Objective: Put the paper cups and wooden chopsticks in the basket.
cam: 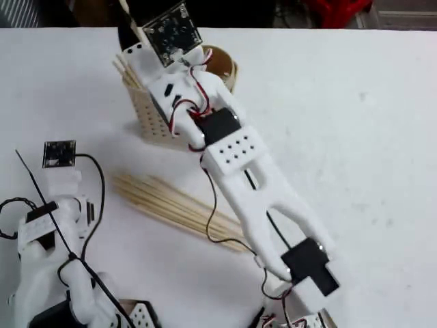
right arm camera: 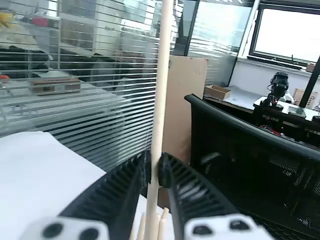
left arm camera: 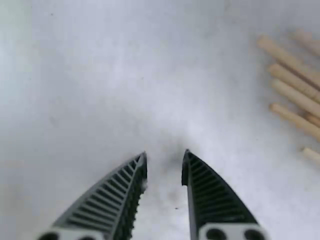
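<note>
A cream perforated basket (cam: 153,119) stands at the back of the white table. Several wooden chopsticks (cam: 126,72) lean out of its left end, and a brown paper cup (cam: 224,65) shows at its right end, partly hidden by the arm. My right gripper (right arm camera: 154,167) is above the basket, shut on a single upright chopstick (right arm camera: 161,75) whose top also shows in the high view (cam: 130,17). A bundle of several loose chopsticks (cam: 177,205) lies on the table in front of the basket. My left gripper (left arm camera: 164,160) hovers open over bare table, beside those chopstick ends (left arm camera: 292,95).
The right arm (cam: 252,184) stretches diagonally from the front right across the table to the basket. The left arm (cam: 51,219) stands at the front left with black cables around it. Bare table lies to the right.
</note>
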Tool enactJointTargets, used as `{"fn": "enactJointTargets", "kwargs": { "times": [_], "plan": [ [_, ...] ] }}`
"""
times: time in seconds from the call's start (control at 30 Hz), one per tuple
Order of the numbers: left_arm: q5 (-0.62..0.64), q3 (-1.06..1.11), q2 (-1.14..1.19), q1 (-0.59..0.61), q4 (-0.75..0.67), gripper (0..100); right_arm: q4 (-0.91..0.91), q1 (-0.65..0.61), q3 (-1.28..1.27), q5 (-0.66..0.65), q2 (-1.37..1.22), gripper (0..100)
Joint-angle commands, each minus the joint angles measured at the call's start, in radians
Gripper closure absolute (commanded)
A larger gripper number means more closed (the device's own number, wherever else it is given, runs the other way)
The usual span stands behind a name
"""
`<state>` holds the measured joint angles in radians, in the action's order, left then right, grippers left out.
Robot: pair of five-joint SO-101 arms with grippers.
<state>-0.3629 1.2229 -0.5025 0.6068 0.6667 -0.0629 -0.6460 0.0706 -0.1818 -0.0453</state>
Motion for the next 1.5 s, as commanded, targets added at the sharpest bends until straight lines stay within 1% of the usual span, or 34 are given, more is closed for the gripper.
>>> {"fn": "enactJointTargets", "kwargs": {
  "times": [0.0,0.17,0.33,0.43,0.47,0.63,0.7,0.8,0.87,1.03,1.13,1.17,1.23,1.27,1.33,1.47],
  "plan": [
    [0.009,-0.002,-0.007,0.007,-0.020,87,0.162,0.007,-0.087,0.008,0.012,98.1],
    [0.009,-0.002,-0.007,0.007,-0.020,87,0.268,0.008,-0.284,0.008,0.036,98.1],
    [0.009,-0.002,-0.007,0.007,-0.020,87,0.371,0.010,-0.405,0.008,0.070,98.1],
    [0.009,-0.002,-0.007,0.007,-0.020,87,0.372,0.010,-0.430,0.008,0.090,97.5],
    [0.009,-0.002,-0.007,0.007,-0.020,87,0.355,0.010,-0.431,0.008,0.101,96.0],
    [0.009,-0.002,-0.007,0.007,-0.020,87,0.196,0.010,-0.433,0.008,0.194,81.5],
    [0.008,-0.002,-0.007,0.007,-0.020,87,0.101,0.010,-0.433,0.008,0.242,79.0],
    [0.008,-0.002,-0.007,0.007,-0.020,87,-0.019,0.010,-0.433,0.002,0.318,79.7],
    [0.008,-0.002,-0.007,0.007,-0.020,87,-0.119,0.010,-0.433,0.006,0.380,82.9],
    [0.008,-0.002,-0.007,0.007,-0.020,87,-0.466,0.002,-0.434,-0.002,0.539,98.8],
    [0.009,-0.002,-0.007,0.007,-0.020,87,-0.697,-0.008,-0.439,-0.005,0.588,95.2],
    [0.009,-0.002,-0.007,0.007,-0.020,87,-0.774,-0.008,-0.439,-0.029,0.593,94.5],
    [0.011,-0.002,-0.007,0.007,-0.020,87,-0.888,-0.015,-0.443,-0.138,0.587,93.9],
    [0.011,-0.002,-0.007,0.007,-0.020,87,-0.921,-0.028,-0.459,-0.189,0.570,93.7],
    [0.011,-0.002,-0.007,0.007,-0.020,87,-0.932,-0.061,-0.517,-0.245,0.521,93.5],
    [0.011,-0.002,-0.007,0.007,-0.020,87,-0.828,-0.094,-0.624,-0.319,0.367,93.5]
  ]
}}
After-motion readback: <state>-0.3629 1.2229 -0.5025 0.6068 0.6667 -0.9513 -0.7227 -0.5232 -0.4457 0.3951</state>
